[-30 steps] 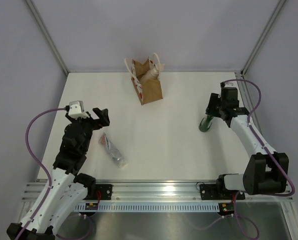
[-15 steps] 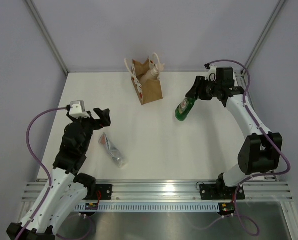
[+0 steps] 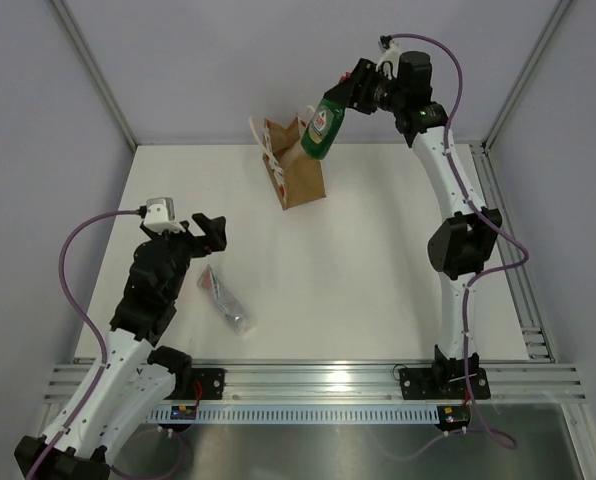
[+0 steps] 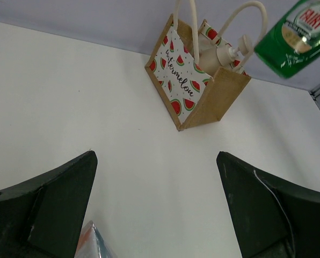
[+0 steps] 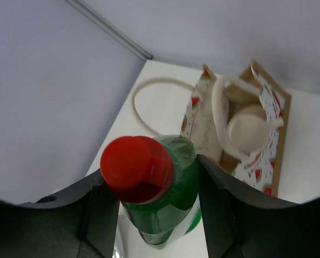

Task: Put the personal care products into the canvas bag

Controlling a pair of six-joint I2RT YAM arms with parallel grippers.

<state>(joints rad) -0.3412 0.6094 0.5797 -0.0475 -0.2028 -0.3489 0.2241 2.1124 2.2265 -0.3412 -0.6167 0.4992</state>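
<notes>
nearest the front, the left gripper (image 3: 206,235) hangs well above the white table (image 3: 378,280) with its two black fingers (image 4: 52,199) spread wide apart and nothing between them. just beside it, a bit nearer the middle of the table, a silvery squeeze tube with some red on it (image 3: 228,302) lies flat. past a wide bare stretch, near the back edge, stands the small boxy tan canvas bag (image 3: 303,180). it is upright, with looped cream handles and a cream side printed with little red watermelon slices. a beige pump bottle (image 4: 224,54) sits inside the bag, and its pump sticks out of the open top. farthest back and high in the air, the right gripper (image 3: 340,95) has its fingers squeezed on the neck end of a dark green bottle with a red top (image 3: 320,132). the bottle hangs tilted, with its bottom pointing down at the bag. it is up above the bag's open top and not touching it.
</notes>
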